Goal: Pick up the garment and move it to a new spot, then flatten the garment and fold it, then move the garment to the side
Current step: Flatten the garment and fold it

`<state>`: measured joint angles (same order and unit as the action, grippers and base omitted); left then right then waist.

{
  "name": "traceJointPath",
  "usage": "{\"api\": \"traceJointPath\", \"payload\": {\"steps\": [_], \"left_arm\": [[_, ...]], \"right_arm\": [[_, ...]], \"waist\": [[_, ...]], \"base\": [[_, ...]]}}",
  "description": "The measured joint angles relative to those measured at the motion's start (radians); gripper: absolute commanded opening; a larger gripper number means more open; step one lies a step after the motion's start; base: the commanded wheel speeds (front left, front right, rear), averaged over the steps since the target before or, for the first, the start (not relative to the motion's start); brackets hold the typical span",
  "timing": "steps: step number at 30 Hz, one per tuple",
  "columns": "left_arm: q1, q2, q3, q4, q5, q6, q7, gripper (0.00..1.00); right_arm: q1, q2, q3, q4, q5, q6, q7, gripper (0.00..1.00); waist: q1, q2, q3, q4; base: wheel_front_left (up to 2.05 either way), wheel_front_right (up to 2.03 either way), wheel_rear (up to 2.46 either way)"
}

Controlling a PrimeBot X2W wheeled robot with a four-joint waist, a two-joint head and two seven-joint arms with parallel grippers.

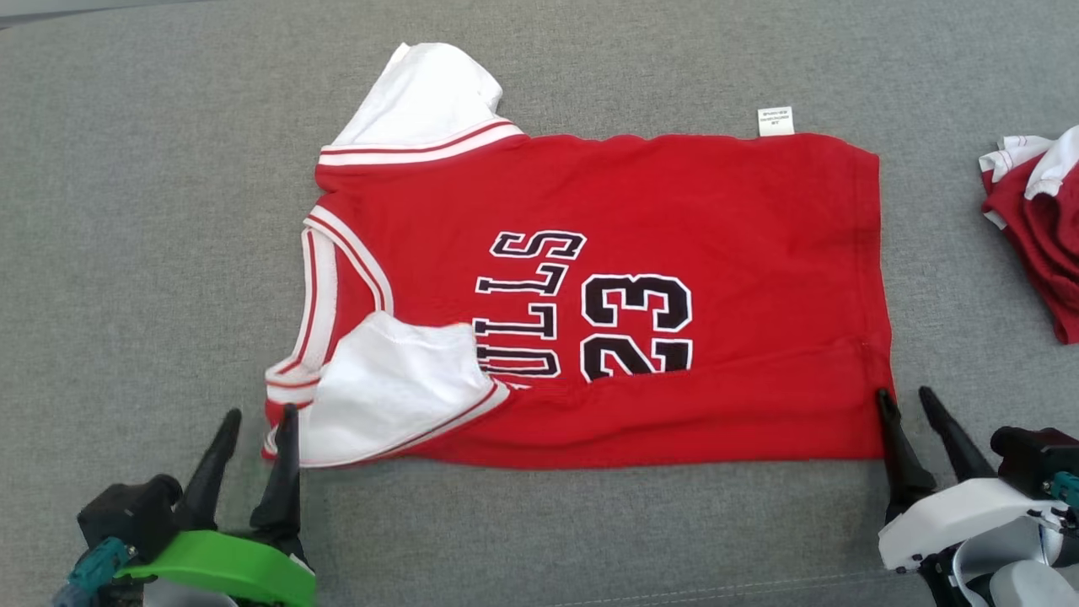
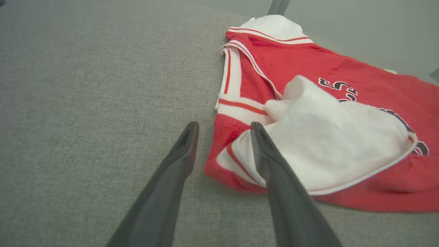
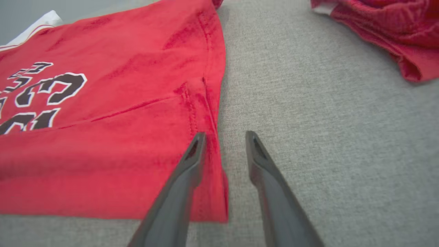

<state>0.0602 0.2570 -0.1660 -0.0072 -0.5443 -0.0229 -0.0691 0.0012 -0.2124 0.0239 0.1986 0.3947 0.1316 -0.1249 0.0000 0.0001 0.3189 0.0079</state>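
A red jersey lies flat on the gray cloth worktop. It lies sideways, with its neck end toward the robot's left and its bottom hem toward the robot's right. The near long side of the jersey is folded over onto its front (the fold cuts off the bottom of the black number 23). One white sleeve is flopped onto the jersey's front at its near left corner. The other white sleeve sticks out past the jersey's far edge. A small white label pokes out from that far edge too, close to the hem.

The left tool is at the jersey's near left corner. Its two dark fingers stand a fair way apart and hold nothing. One finger is over the striped edge of the flopped sleeve. The other is over bare worktop just beside the jersey.

The right tool is at the jersey's near right corner, by the hem. Its fingers are a little apart, closer together than the left tool's, and they hold nothing. One fingertip is at the hem's edge and the other is over bare worktop just beside it. I cannot tell if the tips touch the cloth.

A pile of red and white clothes lies well apart from the jersey, out past its hem.
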Motion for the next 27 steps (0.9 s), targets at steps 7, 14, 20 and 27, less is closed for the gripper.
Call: {"api": "traceJointPath", "payload": {"steps": [7, 14, 20, 27], "left_arm": [[-0.049, -0.01, 0.005, 0.043, 0.031, 0.009, -0.079, 1.0], [-0.063, -0.004, 0.021, 0.004, 0.099, 0.051, -0.149, 1.0], [-0.061, 0.003, 0.023, -0.025, 0.113, 0.072, -0.152, 1.0], [-0.077, 0.013, 0.021, -0.053, 0.123, 0.081, -0.143, 1.0]], "right_arm": [[-0.038, 0.017, -0.021, -0.022, -0.035, 0.0, -0.08, 1.0], [-0.053, 0.053, -0.048, -0.146, -0.11, 0.0, -0.115, 1.0], [-0.047, 0.073, -0.045, -0.194, -0.136, 0.0, -0.105, 1.0], [-0.047, 0.087, -0.042, -0.219, -0.142, 0.0, -0.097, 1.0]], "waist": [[0.0, 0.0, -0.003, -0.02], [0.0, 0.0, -0.017, -0.038], [0.0, 0.0, -0.024, -0.038], [0.0, 0.0, -0.006, -0.041]], "base": [[0.0, 0.0, 0.0], [0.0, 0.0, 0.0], [0.0, 0.0, 0.0], [0.0, 0.0, 0.0]]}}
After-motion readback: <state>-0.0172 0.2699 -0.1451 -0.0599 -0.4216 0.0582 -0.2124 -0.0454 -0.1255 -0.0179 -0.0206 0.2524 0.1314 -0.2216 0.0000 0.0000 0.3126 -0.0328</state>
